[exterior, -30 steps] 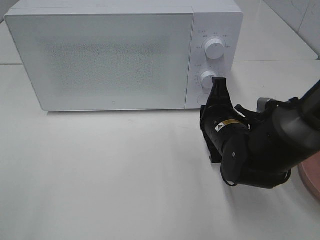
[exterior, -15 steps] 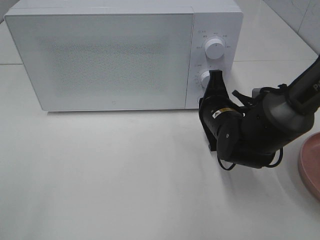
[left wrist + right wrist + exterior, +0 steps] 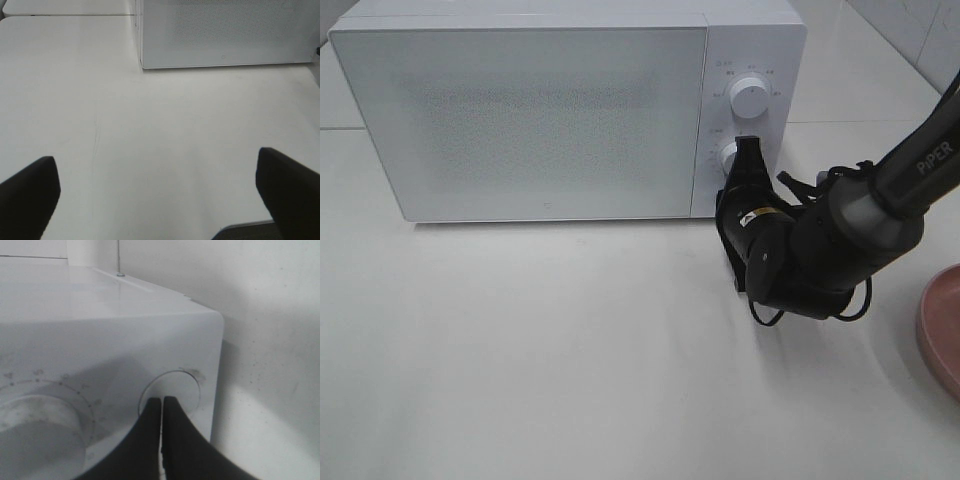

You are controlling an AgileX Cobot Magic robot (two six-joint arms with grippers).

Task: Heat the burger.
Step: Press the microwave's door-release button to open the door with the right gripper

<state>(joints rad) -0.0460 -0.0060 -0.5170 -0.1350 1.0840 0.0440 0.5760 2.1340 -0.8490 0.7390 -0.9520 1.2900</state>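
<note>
My right jaws, pinched together, meet the round button [image 3: 184, 386] on the microwave [image 3: 100, 325]; my left jaws gape wide over the worktop [image 3: 150, 145].

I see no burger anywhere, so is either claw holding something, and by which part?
Nothing is held. The right gripper is shut on nothing, its tips at the round button of the microwave; the left gripper hangs open above the table.

The left pincer [image 3: 155, 162] hangs over the white desk [image 3: 65, 75], its two dark fingers [image 3: 27, 200] spread wide apart. Seen from the pincer, a white microwave [image 3: 225, 30] stands on the desk ahead at about one o'clock, speckled door toward the pincer.
</note>
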